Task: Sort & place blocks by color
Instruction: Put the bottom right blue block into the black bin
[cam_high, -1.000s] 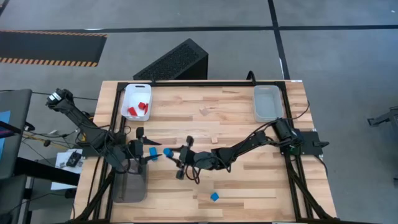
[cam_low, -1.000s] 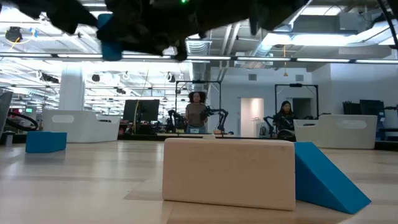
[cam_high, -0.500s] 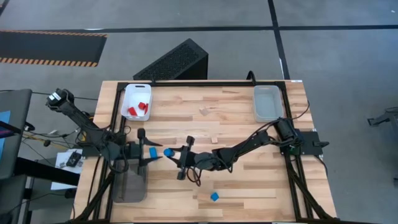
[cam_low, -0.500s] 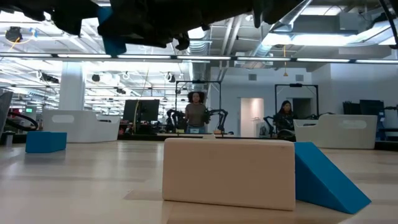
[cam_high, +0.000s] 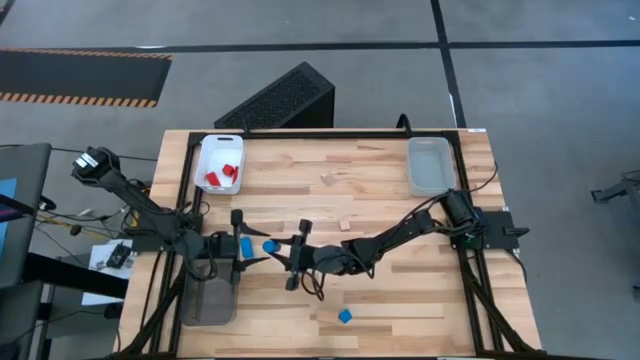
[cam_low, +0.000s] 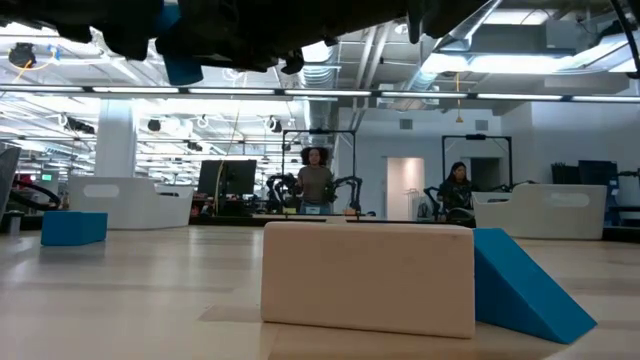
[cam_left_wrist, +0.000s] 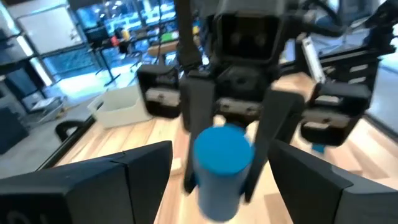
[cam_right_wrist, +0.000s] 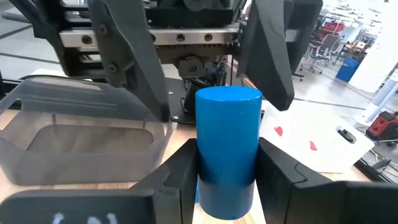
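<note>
Two grippers meet above the left half of the wooden table, seen from overhead. Nearest the front edge, a lone blue block lies on the boards, well apart from both arms. Farther back, the right gripper reaches in from the right and clamps a blue cylinder between its closed-in fingers; its wrist camera shows the cylinder upright, pinched low on both sides. Facing it, the left gripper has its fingers spread wide, one on each side of the cylinder's end without touching it (the left wrist view shows a gap at each side of the cylinder). A grey tray sits beside and below the left gripper at the table's left edge. Beyond the arms, two small plain wood blocks lie mid-table. At the far left corner a white tray holds red blocks; a clear tray stands at the far right corner.
</note>
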